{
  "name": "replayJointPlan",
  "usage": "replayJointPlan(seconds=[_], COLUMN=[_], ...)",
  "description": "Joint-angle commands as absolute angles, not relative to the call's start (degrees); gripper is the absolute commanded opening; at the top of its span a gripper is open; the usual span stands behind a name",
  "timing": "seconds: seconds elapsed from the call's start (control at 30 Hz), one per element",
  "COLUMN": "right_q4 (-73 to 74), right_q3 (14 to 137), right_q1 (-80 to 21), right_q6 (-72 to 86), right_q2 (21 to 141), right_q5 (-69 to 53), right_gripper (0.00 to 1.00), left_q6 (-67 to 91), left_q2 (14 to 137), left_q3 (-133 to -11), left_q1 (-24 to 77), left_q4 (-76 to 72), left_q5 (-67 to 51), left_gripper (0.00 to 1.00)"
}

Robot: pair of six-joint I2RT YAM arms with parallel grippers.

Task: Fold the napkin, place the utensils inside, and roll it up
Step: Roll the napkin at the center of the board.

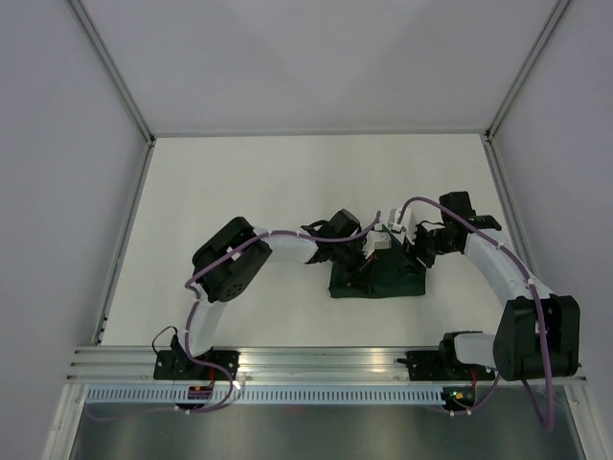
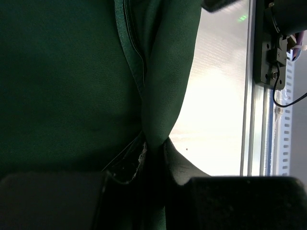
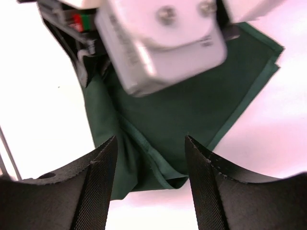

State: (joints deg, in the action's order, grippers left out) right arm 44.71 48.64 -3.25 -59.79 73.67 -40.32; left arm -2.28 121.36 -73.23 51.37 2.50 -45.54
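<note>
The dark green napkin [image 1: 381, 279] lies folded and bunched on the white table between my two arms. My left gripper [image 2: 155, 152] is shut on a raised pleat of the napkin [image 2: 163, 86], and the cloth fills most of the left wrist view. In the top view, the left gripper [image 1: 357, 253] sits just left of the cloth's middle. My right gripper [image 3: 149, 165] is open just above the napkin's [image 3: 192, 105] near corner, with its fingers [image 3: 98, 179] on either side of the hem and not touching it. It sits at the cloth's far right [image 1: 419, 251]. The utensils are out of view.
The left arm's pale wrist block [image 3: 163, 43] hangs over the cloth close in front of the right gripper. An aluminium rail [image 1: 316, 362] runs along the near table edge and shows in the left wrist view [image 2: 254, 120]. Grey enclosure walls [image 1: 57, 192] border the white table.
</note>
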Motion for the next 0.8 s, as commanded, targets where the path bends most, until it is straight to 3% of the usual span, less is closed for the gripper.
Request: replayJointPlan(seconds=[0.0,0.23,0.77], right_q4=[49.7,39.7,25.9], right_q3=[48.3,41.3,31.6], right_q1=[-3.2,-6.6,-23.0], right_q6=[-65.6,-61.3,-54.9], right_q2=[73.7,66.9,65.6], right_q5=[-43.9,-40.4,-29.5], right_gripper=[0.64,0.65,0.68], left_q6=[-0.6,-0.6,1.7], left_q2=[126.2,131.2,137.0], left_q3=[-72.5,-78.7,-85.5], left_q1=[51.5,51.1,48.9], left_q4=[13.7,22.0,30.7], left_q5=[-40.3,-40.5,-44.1], left_gripper=[0.02,0.02,0.02])
